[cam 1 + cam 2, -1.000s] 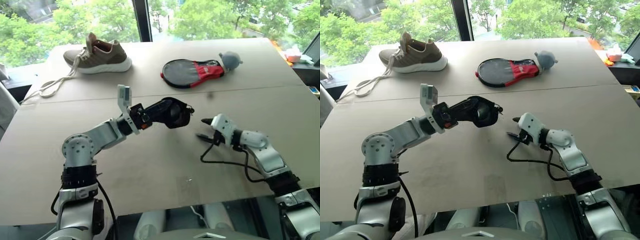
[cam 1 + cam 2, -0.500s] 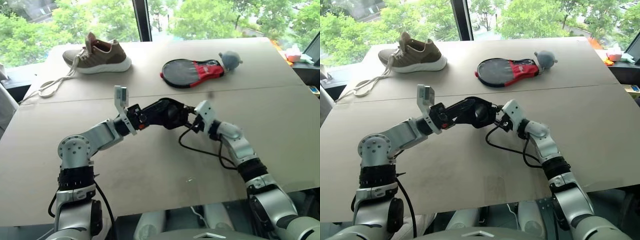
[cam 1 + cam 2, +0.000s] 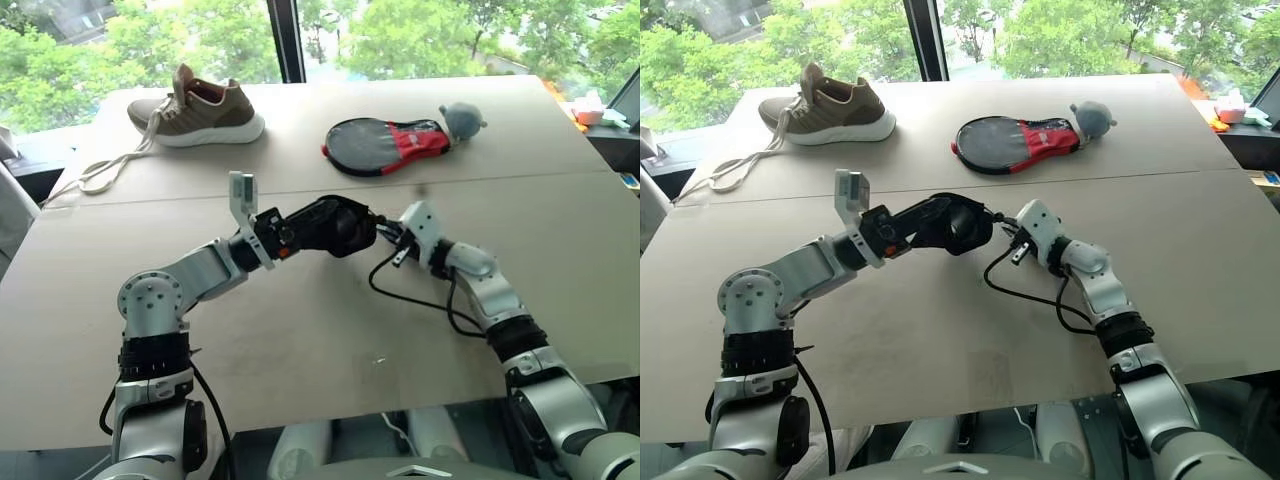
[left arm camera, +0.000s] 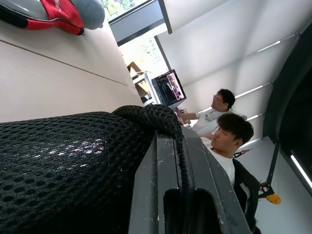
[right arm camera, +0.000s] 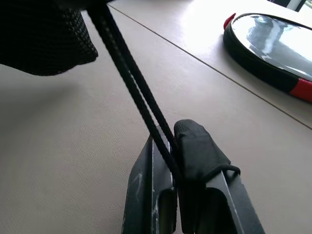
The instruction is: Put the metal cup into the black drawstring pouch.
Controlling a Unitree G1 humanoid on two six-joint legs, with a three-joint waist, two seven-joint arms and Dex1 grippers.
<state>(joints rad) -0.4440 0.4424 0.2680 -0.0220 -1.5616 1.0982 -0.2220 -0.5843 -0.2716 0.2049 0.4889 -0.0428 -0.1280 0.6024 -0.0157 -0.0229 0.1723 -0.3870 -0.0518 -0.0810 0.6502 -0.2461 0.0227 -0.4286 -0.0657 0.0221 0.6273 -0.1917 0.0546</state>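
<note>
Right wrist view: right gripper point(image 5: 168, 161) fingers closing on pouch cord point(image 5: 127, 78).
Left gripper point(image 4: 180, 195): clamping black drawstring pouch point(image 3: 335, 225) rim.
Tip: pulling cord away from pouch steadily, judging cup already inside.

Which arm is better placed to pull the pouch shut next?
The right. The right gripper is shut on the cord of the black drawstring pouch, while the left gripper clamps the pouch's fabric, holding it up.

The pouch point(image 4: 63, 165) is black matt mesh cloth, its cord point(image 5: 131, 78) braided; the table point(image 3: 300, 330) is smooth matt wood.
</note>
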